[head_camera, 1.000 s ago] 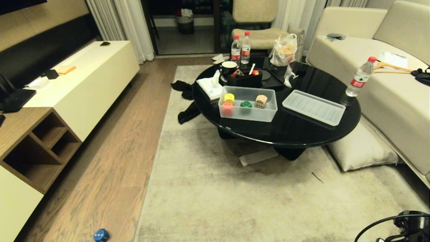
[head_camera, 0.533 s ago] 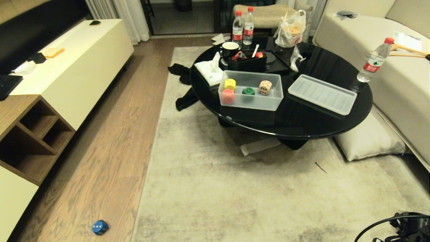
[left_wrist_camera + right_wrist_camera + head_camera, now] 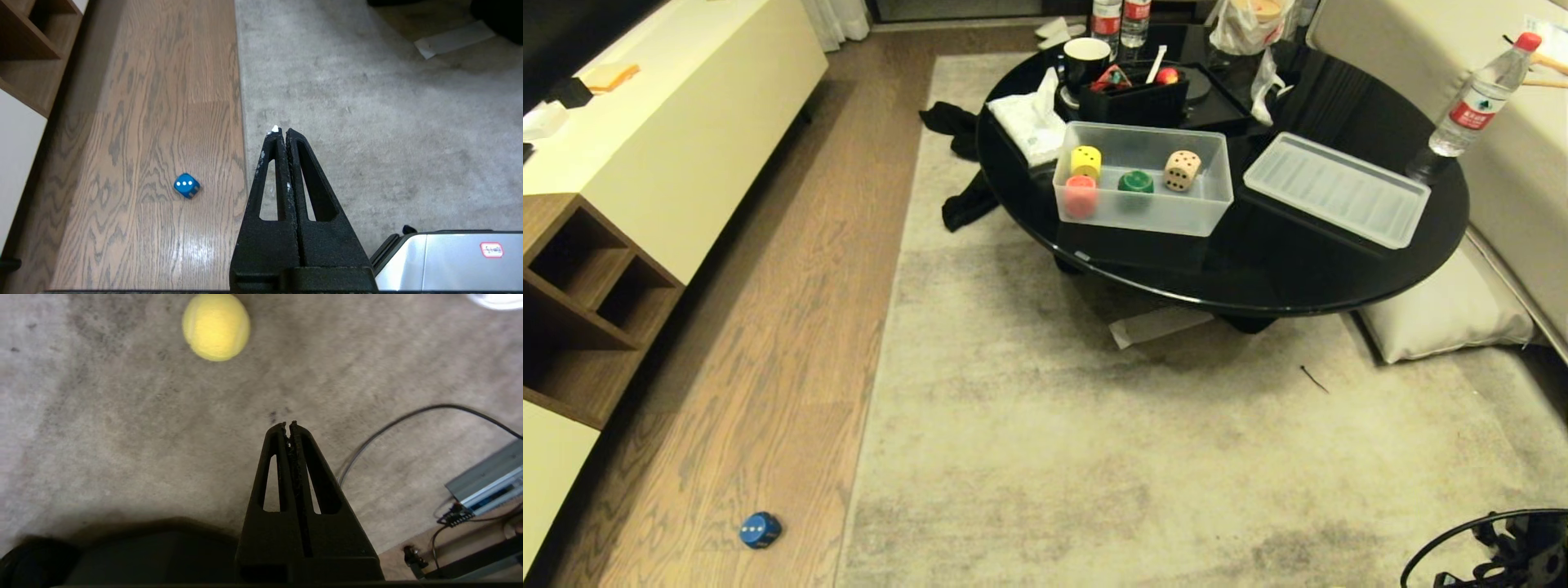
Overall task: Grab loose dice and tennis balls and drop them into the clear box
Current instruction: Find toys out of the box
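Fuzzy yellow-green tennis ball [image 3: 215,326] sits on grey carpet [image 3: 102,428]; I see right gripper [image 3: 288,425] and left gripper [image 3: 281,131] clenched empty; rounded blue die [image 3: 186,185] on woodgrain floor [image 3: 163,102].

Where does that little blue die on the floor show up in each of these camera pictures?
Head view: blue die low at the left, on the wood floor.
Left wrist view: left of the shut left gripper.
Right wrist view: not in it.
Shared landmark: the grey rug, whose edge runs beside the die.
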### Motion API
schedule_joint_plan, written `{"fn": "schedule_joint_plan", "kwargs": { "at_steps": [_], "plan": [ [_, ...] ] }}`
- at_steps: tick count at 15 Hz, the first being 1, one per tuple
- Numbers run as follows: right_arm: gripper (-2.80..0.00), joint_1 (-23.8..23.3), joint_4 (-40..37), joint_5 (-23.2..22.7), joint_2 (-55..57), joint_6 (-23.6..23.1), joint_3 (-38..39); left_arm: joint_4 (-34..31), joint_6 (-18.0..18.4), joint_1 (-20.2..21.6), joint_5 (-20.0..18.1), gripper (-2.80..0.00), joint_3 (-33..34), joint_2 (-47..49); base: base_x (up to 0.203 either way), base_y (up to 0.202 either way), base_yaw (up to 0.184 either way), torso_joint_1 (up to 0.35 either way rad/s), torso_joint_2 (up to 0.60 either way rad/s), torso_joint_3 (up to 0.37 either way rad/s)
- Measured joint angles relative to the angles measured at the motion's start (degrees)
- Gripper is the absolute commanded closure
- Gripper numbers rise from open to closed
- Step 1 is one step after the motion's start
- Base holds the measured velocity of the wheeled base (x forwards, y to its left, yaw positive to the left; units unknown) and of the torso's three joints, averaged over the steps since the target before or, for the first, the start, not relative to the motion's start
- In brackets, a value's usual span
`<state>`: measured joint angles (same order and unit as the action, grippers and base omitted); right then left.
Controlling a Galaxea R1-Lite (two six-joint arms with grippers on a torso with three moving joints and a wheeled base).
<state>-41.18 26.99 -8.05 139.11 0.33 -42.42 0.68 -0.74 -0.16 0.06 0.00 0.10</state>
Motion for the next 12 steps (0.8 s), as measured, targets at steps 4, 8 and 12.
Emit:
{"fn": "schedule_joint_plan", "kwargs": {
  "at_steps": [4,8,12],
  "plan": [
    [0.00,0.06,-7.06,-1.91,-0.43,-0.06,-4.69,0.00,0.01,0.06,0.01,0.00,0.00,0.00,0.000,0.000,0.000,0.002,0.00,-0.197],
    [0.00,0.19,-7.65,-3.29,-0.48,-0.46,-6.17,0.00,-0.02,0.06,0.01,0.00,0.00,0.00,0.000,0.000,0.000,0.003,0.00,-0.202],
    [0.00,0.76,-8.37,-3.89,0.30,-0.93,-7.31,-0.01,-0.02,0.06,0.01,0.00,0.00,0.00,0.000,0.000,0.000,0.001,0.00,-0.196]
  ]
}}
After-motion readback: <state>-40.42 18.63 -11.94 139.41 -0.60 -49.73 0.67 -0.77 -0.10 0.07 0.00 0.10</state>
